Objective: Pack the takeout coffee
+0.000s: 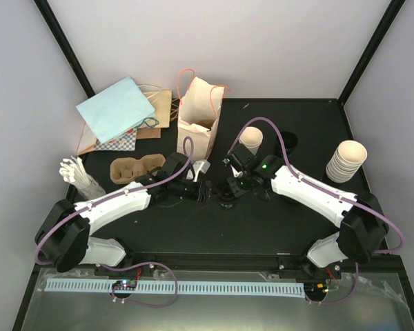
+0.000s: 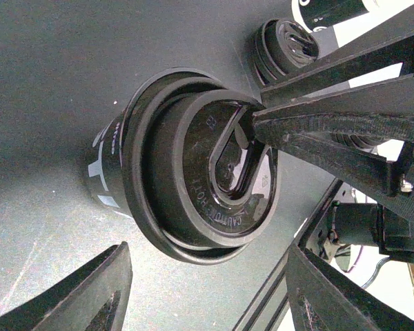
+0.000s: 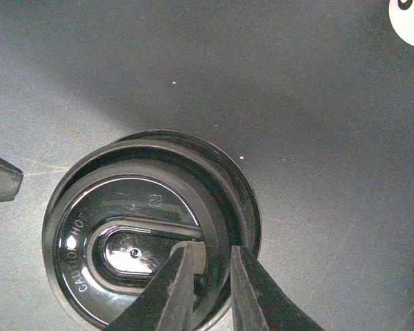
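One black lid (image 3: 152, 200) sits on a black cup just in front of the paper bag (image 1: 196, 117). Now the right gripper (image 3: 212, 254) pinches its rim, fingers nearly together; the left gripper (image 2: 207, 276) gapes wide either side, gripping nothing. A cream cup (image 1: 250, 140) stands right of the bag.

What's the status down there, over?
Left gripper open, facing the lid. Right gripper shut on its rim. Open cup stands behind, uncapped. Nothing seen blocking.

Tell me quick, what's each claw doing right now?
Left gripper: open, straddling the black lid without gripping it.
Right gripper: closed, pinching that lid's raised edge.
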